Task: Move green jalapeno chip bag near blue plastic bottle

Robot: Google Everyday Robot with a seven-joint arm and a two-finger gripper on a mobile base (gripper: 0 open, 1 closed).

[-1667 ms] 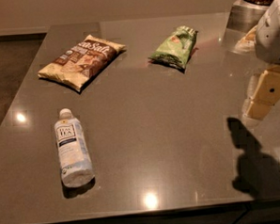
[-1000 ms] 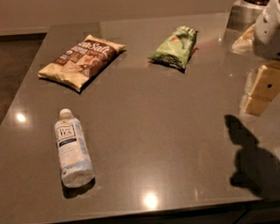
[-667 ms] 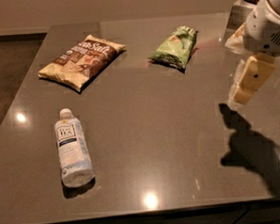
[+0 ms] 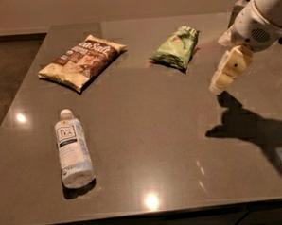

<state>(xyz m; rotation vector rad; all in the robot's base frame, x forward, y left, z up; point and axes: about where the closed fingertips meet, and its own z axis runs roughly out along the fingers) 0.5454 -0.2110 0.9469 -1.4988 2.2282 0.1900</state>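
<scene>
The green jalapeno chip bag lies flat at the back of the table, right of centre. The blue plastic bottle lies on its side at the front left, white cap pointing away. My gripper hangs above the table at the right, lower right of the green bag and apart from it, holding nothing that I can see. Its arm comes in from the upper right corner.
A larger tan-and-brown chip bag lies at the back left. The dark grey table has its front edge near the bottom of the view and its left edge beside a dark floor. The arm's shadow falls at the right.
My gripper has moved left and up in the view, closer to the green bag. The bags and the bottle have not moved.
</scene>
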